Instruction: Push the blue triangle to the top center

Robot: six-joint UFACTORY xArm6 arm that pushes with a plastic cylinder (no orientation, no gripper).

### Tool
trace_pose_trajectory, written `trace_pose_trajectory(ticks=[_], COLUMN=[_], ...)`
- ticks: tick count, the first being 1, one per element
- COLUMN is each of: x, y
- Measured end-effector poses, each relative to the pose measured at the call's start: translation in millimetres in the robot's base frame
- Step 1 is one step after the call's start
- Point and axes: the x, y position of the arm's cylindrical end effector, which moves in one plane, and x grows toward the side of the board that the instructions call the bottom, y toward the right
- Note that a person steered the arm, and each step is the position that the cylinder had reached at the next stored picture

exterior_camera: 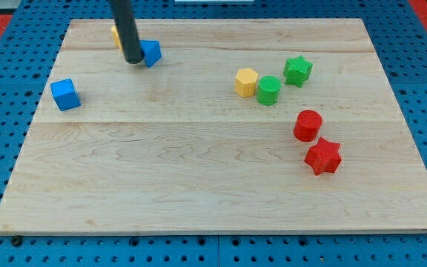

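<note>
The blue triangle [151,53] lies near the board's top left. My tip [133,60] touches its left side, and the dark rod rises from there out of the view's top. A yellow block [116,35] is mostly hidden behind the rod, just left of it. A blue cube [65,94] sits further left and lower, apart from the tip.
The wooden board [221,185] lies on a blue pegboard. A yellow hexagon [246,81], a green cylinder [268,90] and a green star [298,70] cluster right of centre. A red cylinder [308,125] and a red star [323,156] sit below them.
</note>
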Motion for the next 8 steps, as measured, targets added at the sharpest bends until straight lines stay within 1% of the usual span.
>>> trace_pose_trajectory(ticks=[1,2,3,4,5,6,8], x=[-7.2,-12.3,-16.7,-25.1,-26.1,-28.5,-35.0], y=[49.1,76.9,9.2,-4.2,47.0,75.7,80.2])
